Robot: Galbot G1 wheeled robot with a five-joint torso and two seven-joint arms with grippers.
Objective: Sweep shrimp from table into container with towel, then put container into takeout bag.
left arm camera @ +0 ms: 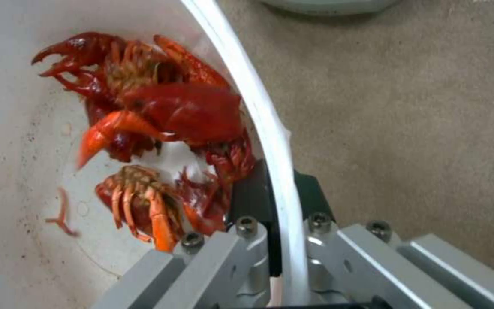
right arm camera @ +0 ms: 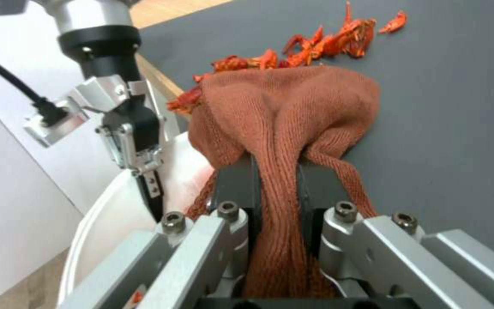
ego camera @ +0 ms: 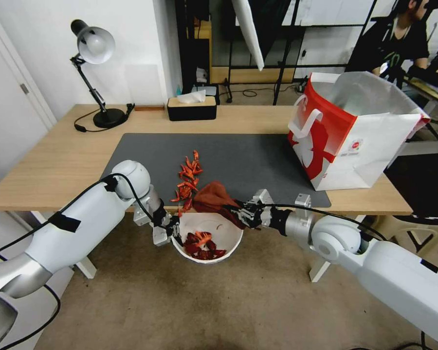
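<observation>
I'm holding the bowl (ego camera: pixel 207 238) by its thin, slick rim with my left pincer (ego camera: pixel 173 234) under the tabletop's (ego camera: pixel 58 160) near edge; right pincer (ego camera: pixel 239 212) is pinching the limp towel (ego camera: pixel 214 197) in front of light, glossy shrimp (ego camera: pixel 187 180).

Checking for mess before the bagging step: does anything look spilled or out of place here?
Yes: loose shrimp lie scattered on the table's mat, not yet in the container.

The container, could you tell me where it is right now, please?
In the head view the container hangs below the table's near edge, under the towel, its rim clamped by the left tool.
</observation>
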